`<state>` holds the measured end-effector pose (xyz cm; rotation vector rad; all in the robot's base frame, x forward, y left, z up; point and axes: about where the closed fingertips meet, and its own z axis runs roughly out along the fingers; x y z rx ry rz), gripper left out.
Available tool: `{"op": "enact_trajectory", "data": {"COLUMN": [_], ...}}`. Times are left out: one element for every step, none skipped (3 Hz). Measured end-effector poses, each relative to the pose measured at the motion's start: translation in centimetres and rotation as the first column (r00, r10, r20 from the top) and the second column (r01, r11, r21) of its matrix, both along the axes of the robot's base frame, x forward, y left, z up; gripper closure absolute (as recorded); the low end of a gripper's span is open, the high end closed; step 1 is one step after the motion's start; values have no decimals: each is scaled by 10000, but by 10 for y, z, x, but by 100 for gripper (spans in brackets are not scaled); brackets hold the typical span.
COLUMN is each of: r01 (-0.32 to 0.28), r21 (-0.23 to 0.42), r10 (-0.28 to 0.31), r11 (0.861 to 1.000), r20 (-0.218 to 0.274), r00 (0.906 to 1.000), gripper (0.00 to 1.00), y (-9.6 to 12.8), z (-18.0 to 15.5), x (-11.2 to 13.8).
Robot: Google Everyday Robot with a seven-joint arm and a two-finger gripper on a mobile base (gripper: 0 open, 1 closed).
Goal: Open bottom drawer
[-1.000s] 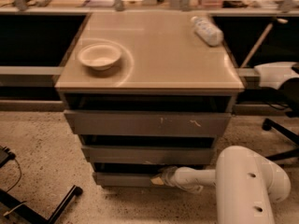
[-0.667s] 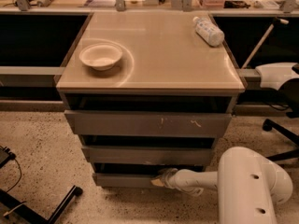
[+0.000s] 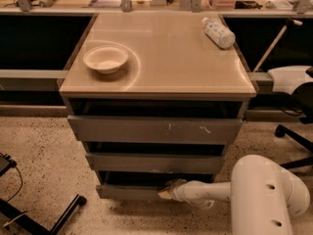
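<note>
The bottom drawer (image 3: 128,192) is the lowest of three grey handleless fronts on the cabinet, with a dark gap above it. My gripper (image 3: 165,190) reaches in from the right on a white arm (image 3: 244,195). Its tip sits at the drawer's top edge, right of the middle. The middle drawer (image 3: 151,163) and the tall scratched top drawer (image 3: 151,129) stand above it.
A white bowl (image 3: 105,58) and a lying plastic bottle (image 3: 218,32) rest on the cabinet top (image 3: 161,62). A black stand leg (image 3: 63,214) lies on the speckled floor at the left. A chair base (image 3: 293,136) is at the right.
The gripper has edged slightly toward the camera, together with the bottom drawer. The drawer front looks to have come out slightly.
</note>
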<state>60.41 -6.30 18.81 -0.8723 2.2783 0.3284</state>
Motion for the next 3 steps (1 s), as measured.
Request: {"op": "enact_trajectory", "data": {"r01": [0,24,25], "r21": [1,52,53], "r10": [0,-24,-24], "r11": [10000,10000,10000], "r20": [-2,-125,-126], "r00": [10000,9999,9999], "gripper": [100,100,100], "y": [0,0,1], "z": [2,1,3], "x": [-1,-12,-14]}}
